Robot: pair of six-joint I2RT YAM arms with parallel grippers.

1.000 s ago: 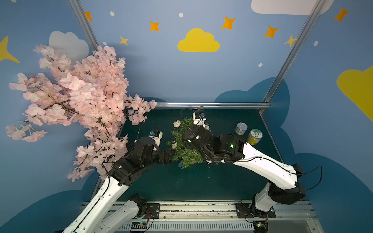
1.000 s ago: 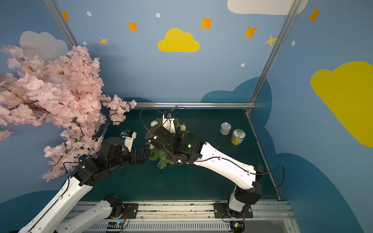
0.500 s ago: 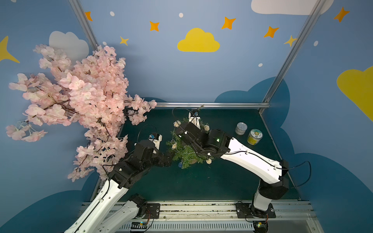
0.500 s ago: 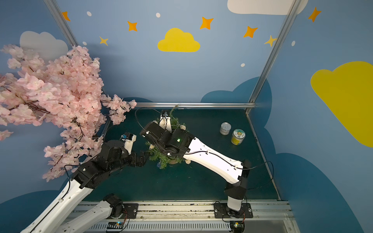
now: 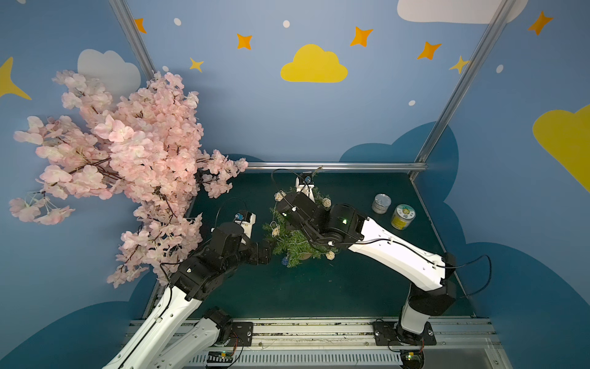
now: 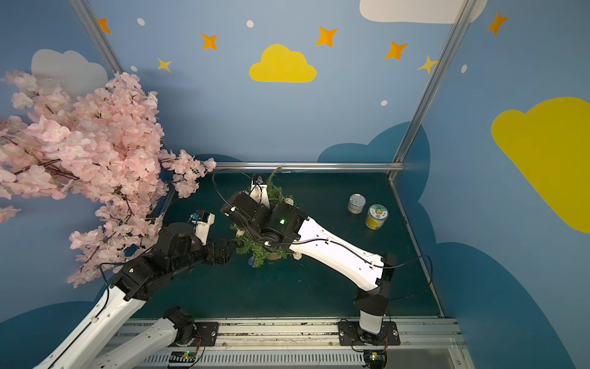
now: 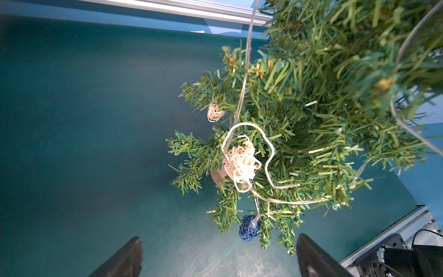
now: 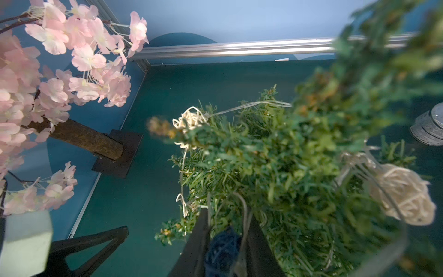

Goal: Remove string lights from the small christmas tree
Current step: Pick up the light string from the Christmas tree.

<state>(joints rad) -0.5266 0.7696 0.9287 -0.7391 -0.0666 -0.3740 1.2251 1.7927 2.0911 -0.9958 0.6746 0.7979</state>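
I read the tree [image 5: 295,244] as upright near the middle of the tabletop [image 5: 351,287], with the lights [image 7: 239,165] wound through its branches from the upper tiers to the lowest; no part of the strand is off yet. The right tool [image 8: 227,214] reaches in from above, its jaws narrow against both sides of a blue ball [image 8: 223,251], with wire running between them. I judge this a grip on a firm bead, chosen because the thin wire would slip. The left tool [image 7: 218,239] hangs fully open just beside the low branches and holds nothing; it is probably placed to steady the tree or take slack. Both top views show the two arms meeting at the tree but hide the right jaws behind wrist and foliage. Only the right wrist view shows the grip. The left wrist view shows the wire loops, the tan base [image 7: 217,177] and a blue ball [image 7: 249,231] hanging low. I find the battery box in no view.
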